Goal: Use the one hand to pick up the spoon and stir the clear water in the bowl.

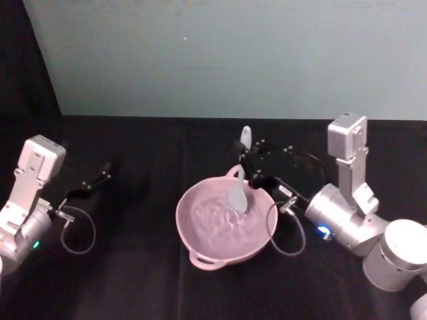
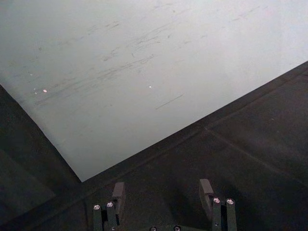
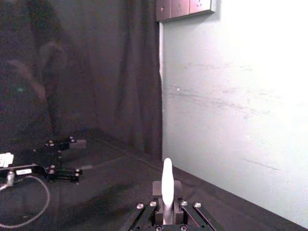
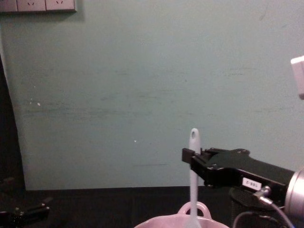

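The pale pink bowl (image 1: 200,230) stands mid-table with rippled clear water in it; its loop handle (image 4: 194,209) shows in the chest view. The white spoon (image 1: 239,190) stands nearly upright, scoop end in the water at the bowl's far right side and holed handle tip (image 4: 194,134) pointing up. My right gripper (image 1: 245,165) reaches in from the right over the bowl's far rim and is shut on the spoon (image 3: 167,178) at mid-handle. My left gripper (image 1: 99,179) rests low at the far left, its fingers (image 2: 118,191) open with nothing between them.
A pale green wall (image 1: 220,53) rises behind the black cloth-covered table (image 1: 133,280). Cables loop beside both wrists. Bare cloth lies between the left gripper and the bowl.
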Controlling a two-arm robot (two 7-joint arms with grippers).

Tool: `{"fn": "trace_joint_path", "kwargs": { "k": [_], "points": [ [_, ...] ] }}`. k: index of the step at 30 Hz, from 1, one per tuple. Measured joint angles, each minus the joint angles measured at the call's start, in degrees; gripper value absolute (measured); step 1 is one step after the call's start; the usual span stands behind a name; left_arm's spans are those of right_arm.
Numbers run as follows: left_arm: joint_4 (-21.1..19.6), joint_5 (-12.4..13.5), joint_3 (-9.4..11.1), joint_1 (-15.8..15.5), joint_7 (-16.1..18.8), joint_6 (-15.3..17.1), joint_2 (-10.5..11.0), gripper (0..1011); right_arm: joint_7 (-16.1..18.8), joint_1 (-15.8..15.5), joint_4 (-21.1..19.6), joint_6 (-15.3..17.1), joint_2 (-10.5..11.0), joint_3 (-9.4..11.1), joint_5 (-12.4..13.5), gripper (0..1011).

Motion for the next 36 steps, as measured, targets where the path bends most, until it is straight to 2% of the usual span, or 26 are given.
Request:
{"fn": "trace_joint_path", "kwargs": {
  "k": [8, 16, 26, 36],
  "points": [
    [0.0, 0.0, 0.0, 0.0, 0.0, 0.0, 0.0, 1005, -0.4, -1.5, -3.2, 1.0, 1.9, 0.8, -1.8, 114],
    [0.0, 0.0, 0.0, 0.0, 0.0, 0.0, 0.0, 1005, 0.5, -2.7, -5.8, 1.8, 2.1, -0.8, -3.0, 114],
    [0.0, 0.0, 0.0, 0.0, 0.0, 0.0, 0.0, 1005, 2.7, -2.7, -6.9, 1.8, 0.3, -4.4, -2.9, 114],
    [0.0, 0.0, 0.0, 0.0, 0.0, 0.0, 0.0, 1005, 2.9, -1.3, -5.8, 1.0, -1.2, -5.3, -2.1, 114]
  ]
}}
